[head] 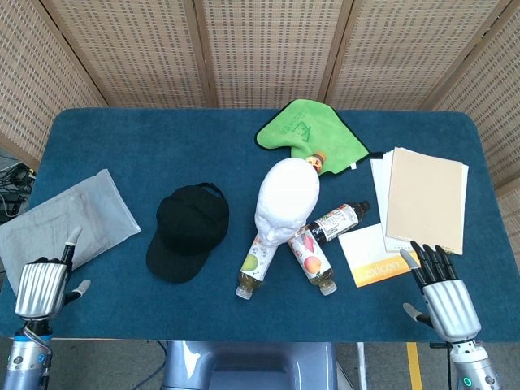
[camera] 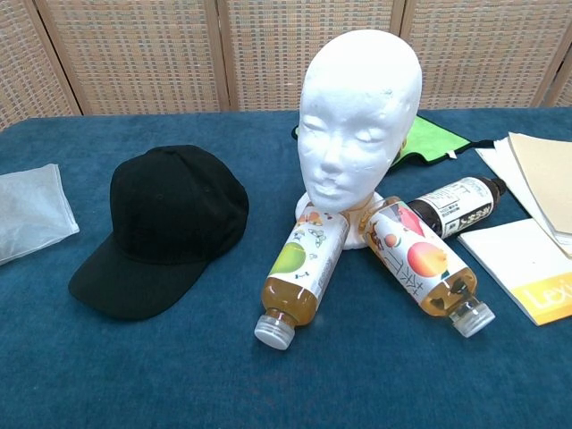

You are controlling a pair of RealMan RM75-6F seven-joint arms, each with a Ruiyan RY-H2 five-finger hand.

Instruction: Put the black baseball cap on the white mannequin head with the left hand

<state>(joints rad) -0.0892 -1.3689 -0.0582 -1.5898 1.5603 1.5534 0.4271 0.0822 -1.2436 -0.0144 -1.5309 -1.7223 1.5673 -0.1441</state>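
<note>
The black baseball cap (head: 191, 227) (camera: 165, 223) lies flat on the blue table (head: 146, 146), left of centre, with its brim towards the front edge. The white mannequin head (head: 286, 199) (camera: 357, 116) stands upright just right of the cap, bare. My left hand (head: 42, 286) hovers at the front left corner, well left of the cap, holding nothing; one finger sticks up and the thumb is out. My right hand (head: 443, 296) hangs at the front right edge with its fingers spread and nothing in it. Neither hand shows in the chest view.
Three drink bottles (head: 313, 258) (camera: 299, 277) lie around the mannequin's base. A green cloth (head: 313, 134) lies behind it. A grey plastic bag (head: 69, 219) (camera: 31, 210) sits at the left, papers (head: 424, 199) and an orange-white booklet (head: 374, 256) at the right.
</note>
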